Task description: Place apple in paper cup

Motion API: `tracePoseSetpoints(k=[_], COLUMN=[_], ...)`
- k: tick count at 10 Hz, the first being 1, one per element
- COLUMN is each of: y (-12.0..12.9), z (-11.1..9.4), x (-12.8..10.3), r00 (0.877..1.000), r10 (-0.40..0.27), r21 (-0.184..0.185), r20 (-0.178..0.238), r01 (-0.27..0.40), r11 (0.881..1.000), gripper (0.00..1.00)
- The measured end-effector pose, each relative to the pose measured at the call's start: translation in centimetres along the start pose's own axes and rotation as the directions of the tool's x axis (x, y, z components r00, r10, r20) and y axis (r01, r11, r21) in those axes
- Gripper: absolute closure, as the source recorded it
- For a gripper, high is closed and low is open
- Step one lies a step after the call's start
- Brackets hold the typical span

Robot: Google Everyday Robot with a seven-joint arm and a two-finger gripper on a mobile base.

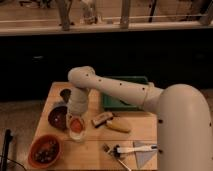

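Observation:
The apple (76, 125) is a small orange-red fruit sitting at the mouth of the small pale paper cup (77, 135), which stands near the table's front left. My gripper (75, 118) hangs straight down from the white arm, right above the apple and touching or nearly touching it. The wrist hides the top of the apple and the cup's far rim. I cannot tell whether the apple rests in the cup or is held.
A dark brown bowl (57, 117) is just left of the cup, and an orange bowl (45, 150) with dark contents is at the front left. A yellow banana-like piece (119, 126), a dark object (102, 119), a green tray (125, 102), a small dark cup (65, 93) and a white utensil (132, 149) lie around.

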Motion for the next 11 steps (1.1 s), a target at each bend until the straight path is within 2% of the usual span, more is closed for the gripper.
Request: tracePoseSetpoints(k=[1, 2, 6, 11], y=[-0.1, -0.1, -0.1, 0.0], z=[0.0, 0.0, -0.1, -1.4], x=[0.1, 0.1, 0.2, 0.2], r00=[1.0, 1.0, 1.0, 1.0], r10=[-0.003, -0.005, -0.011, -0.028], r21=[-0.001, -0.001, 0.003, 0.001], r20=[0.003, 0.006, 0.018, 0.005], r01=[0.003, 0.005, 0.011, 0.028], r11=[1.0, 1.0, 1.0, 1.0], gripper=[0.23, 0.2, 0.2, 0.2])
